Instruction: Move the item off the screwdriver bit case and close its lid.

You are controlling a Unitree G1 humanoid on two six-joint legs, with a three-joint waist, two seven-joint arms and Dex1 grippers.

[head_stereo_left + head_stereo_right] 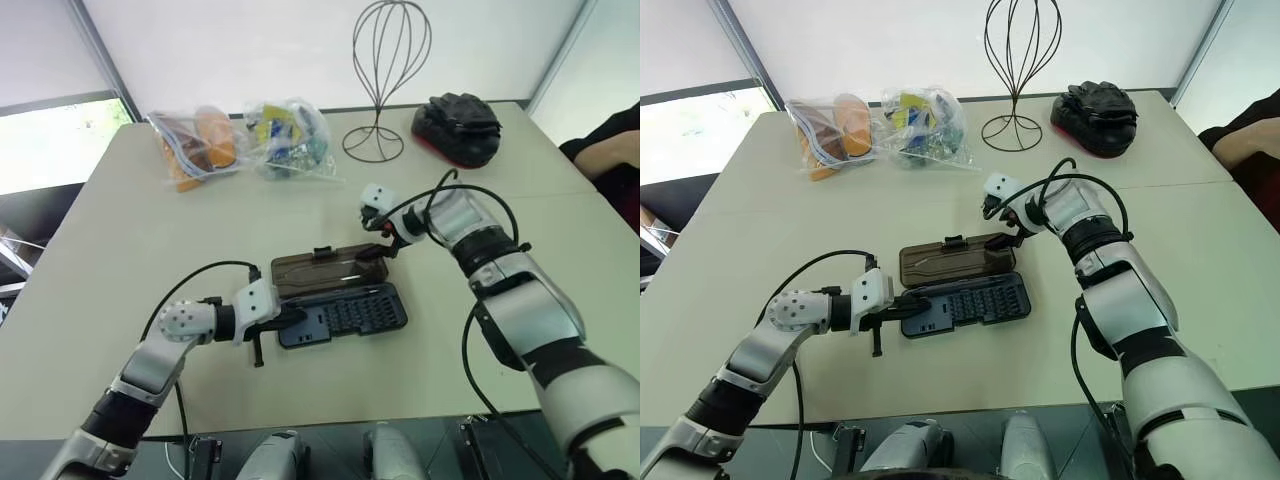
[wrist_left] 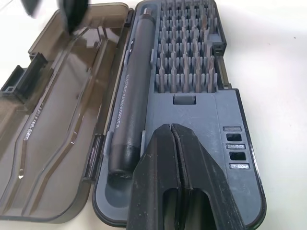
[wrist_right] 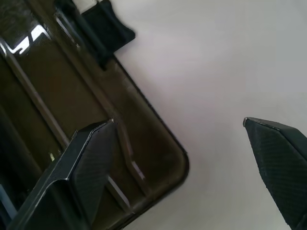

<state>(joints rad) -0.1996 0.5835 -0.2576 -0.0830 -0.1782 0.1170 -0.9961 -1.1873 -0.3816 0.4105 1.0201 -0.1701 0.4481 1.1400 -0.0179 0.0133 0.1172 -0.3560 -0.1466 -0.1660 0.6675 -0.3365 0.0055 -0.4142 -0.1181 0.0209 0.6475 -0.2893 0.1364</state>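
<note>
Head views: the flat dark grey plastic screwdriver bit case (image 1: 345,312) lies open mid-counter (image 1: 120,250), its smoky-brown translucent lid (image 1: 325,272) flat behind.

Left wrist view: left tool (image 2: 178,143), pressed together, rests on the base.

Right wrist view: right tool (image 3: 180,143), spread, straddles the lid's corner.

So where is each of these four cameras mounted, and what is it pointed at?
Left eye: on the head, looking down at the table and open screwdriver bit case; both arms show.
Right eye: beside it, same scene.
Left wrist: looks along the shut left claw resting on the case's base.
Right wrist: looks past the open right claw at the lid corner.
Shared: both wrist views and both eyes show the lid lying open.
</note>
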